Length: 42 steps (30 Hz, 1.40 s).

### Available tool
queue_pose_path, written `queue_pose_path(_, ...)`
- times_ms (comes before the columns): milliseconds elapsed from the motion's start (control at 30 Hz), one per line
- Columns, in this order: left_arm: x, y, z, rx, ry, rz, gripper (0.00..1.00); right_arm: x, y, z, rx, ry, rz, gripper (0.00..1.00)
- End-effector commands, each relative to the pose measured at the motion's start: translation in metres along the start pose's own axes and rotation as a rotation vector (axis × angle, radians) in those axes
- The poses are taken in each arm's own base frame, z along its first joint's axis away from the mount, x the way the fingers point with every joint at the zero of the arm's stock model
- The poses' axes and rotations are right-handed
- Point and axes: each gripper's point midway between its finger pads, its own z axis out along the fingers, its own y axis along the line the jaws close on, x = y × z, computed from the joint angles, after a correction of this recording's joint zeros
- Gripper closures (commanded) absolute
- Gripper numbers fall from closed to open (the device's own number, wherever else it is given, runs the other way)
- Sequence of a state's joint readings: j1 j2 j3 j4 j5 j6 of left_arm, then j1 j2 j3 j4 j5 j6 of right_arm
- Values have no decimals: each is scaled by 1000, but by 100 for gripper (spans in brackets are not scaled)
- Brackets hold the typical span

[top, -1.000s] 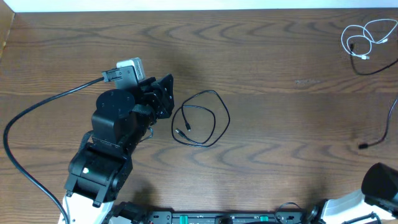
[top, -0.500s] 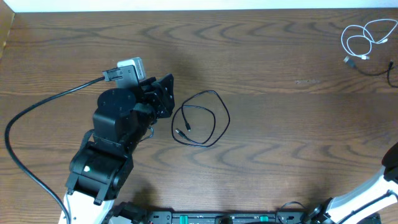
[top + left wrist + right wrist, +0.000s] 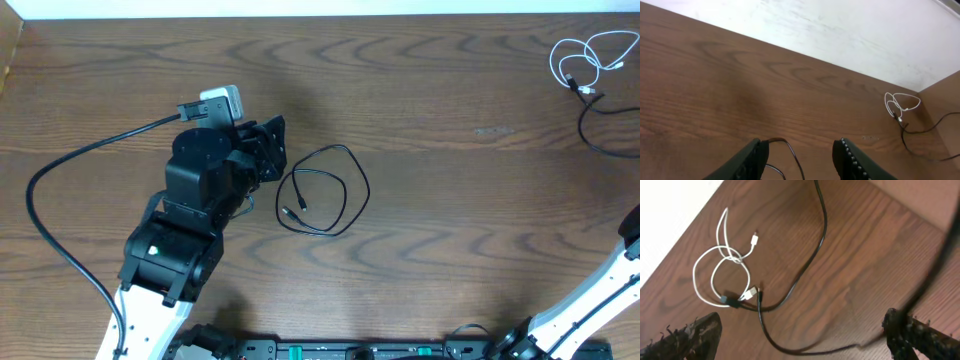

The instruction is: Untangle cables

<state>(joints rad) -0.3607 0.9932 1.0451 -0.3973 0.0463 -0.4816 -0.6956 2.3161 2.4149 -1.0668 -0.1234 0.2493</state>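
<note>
A thin black cable (image 3: 322, 190) lies in a loose coil at mid-table. My left gripper (image 3: 268, 152) sits just left of it. In the left wrist view the left gripper (image 3: 800, 152) is open, with part of that coil (image 3: 790, 152) on the table under its fingers and nothing gripped. The white cable (image 3: 585, 60) is coiled at the far right corner. In the right wrist view the white cable (image 3: 722, 277) has a second black cable (image 3: 812, 255) crossing its plug end. My right gripper (image 3: 801, 321) hovers wide open over that black cable, holding nothing.
The left arm's thick black wire (image 3: 60, 200) loops across the left of the table. The right arm (image 3: 600, 300) enters at the bottom right corner. The table's far edge (image 3: 790, 47) meets a white surface. A raised wooden side (image 3: 945, 90) stands at the right.
My right gripper has gone from shut to wide open, and the black cable at the right now lies in a new curve beside the white one. My left arm moved slightly forward.
</note>
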Motion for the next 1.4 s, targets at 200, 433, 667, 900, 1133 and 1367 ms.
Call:
queue_pose_path(200,-12,-4,-4,4,-32,-10,53,33,55,-51,-290,157,46,1)
queue_pose_path(433,-2,-4,2,8,13,-10,53,66,112,-103,-542,234,-143,1)
queue_pose_path(667,29,9,13,-33,150,44,53,171,204,-128,-678,445,-528,2)
queue_pose_path(900,39,51,5,-164,220,-7,53,263,268,-136,-535,528,-816,3)
queue_pose_path(1133,77,71,4,-208,396,30,53,323,300,-143,-349,508,-887,1)
queue_pose_path(1367,103,105,34,-321,519,-61,53,409,304,-147,-286,657,-940,12)
